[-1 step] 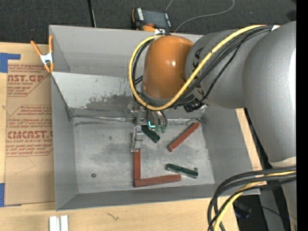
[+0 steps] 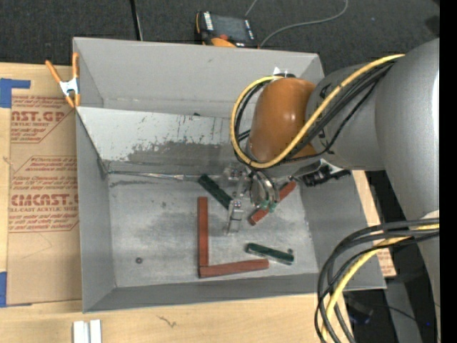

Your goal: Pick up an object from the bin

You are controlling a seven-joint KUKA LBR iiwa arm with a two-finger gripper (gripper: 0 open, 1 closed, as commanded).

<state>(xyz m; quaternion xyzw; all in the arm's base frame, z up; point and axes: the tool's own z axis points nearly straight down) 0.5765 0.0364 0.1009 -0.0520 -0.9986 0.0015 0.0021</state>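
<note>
1. The gripper hangs low in the grey bin, right of the middle, beneath the arm's orange cover.
2. Its fingers look spread, though the metal parts crowd together there and I am not certain.
3. A red-brown stick with a green end lies tilted just beside the gripper, towards the arm.
4. A dark green bar lies on the gripper's far side.
5. A red L-shaped piece lies near, and a dark green pen lies by the L's foot.

1. Broad, smooth grey arm, rounded like a drum.
2. Glossy orange cover at the wrist.
3. Yellow and black cables looped alongside.
4. Small metallic tool, seemingly silver-grey.
</note>
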